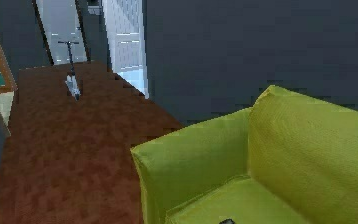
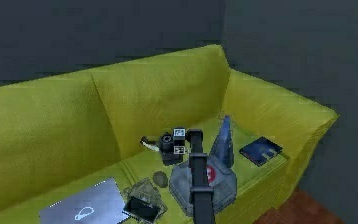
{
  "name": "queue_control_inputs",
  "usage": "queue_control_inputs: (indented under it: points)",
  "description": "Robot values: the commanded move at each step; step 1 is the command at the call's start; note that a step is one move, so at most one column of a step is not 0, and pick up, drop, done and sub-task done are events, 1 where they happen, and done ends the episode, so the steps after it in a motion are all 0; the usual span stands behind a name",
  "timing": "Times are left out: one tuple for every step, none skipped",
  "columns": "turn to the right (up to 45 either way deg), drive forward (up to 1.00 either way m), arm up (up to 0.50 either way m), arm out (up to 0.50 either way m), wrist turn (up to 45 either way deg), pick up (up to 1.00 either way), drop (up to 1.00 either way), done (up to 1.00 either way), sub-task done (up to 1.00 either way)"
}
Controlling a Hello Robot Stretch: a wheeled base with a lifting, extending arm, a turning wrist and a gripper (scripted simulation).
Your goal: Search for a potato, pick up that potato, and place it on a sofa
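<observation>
Arm [image 2: 200, 188] reaches out over the sofa [image 2: 107, 110] seat, gripper [image 2: 157, 145] above the seat's middle, near the sofa back. Prob positioned there bc the sofa is the drop target, so the reach looks like the placing step. Jaw state: can't tell from these pics. Also can't tell if it holds anything, since clutter lies on the seat right at and behind the fingers.

Task thing: a small oval lump [image 2: 160, 178] on the sofa seat, toward the front edge, just below the gripper in the arm side view. Dull brown-grey, smooth, rounded, no stem or markings visible. Shape + colour fit a potato, but it's too small to be sure. It appears to rest on the cushion, not hang. If it is the potato, the task looks about done.

Other stuff on the sofa seat:
- grey laptop [image 2: 87, 205] at the front edge
- dark phone [image 2: 142, 208] by it
- grey pyramid thing [image 2: 222, 160] w/ red spot beside the arm
- dark book [image 2: 259, 150] near the sofa's armrest

Risk, imo: crowded seat, a round lump could roll off the sofa's front edge.

Fwd view: the sofa's armrest end is at lower right, brown floor [image 1: 67, 150] off its end, white door [image 1: 127, 35] beyond.
</observation>
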Motion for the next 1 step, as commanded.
queue_control_inputs:
  points:
    - [0.0, 0.0, 0.1, 0.0, 0.0, 0.0, 0.0, 0.0, 0.0]
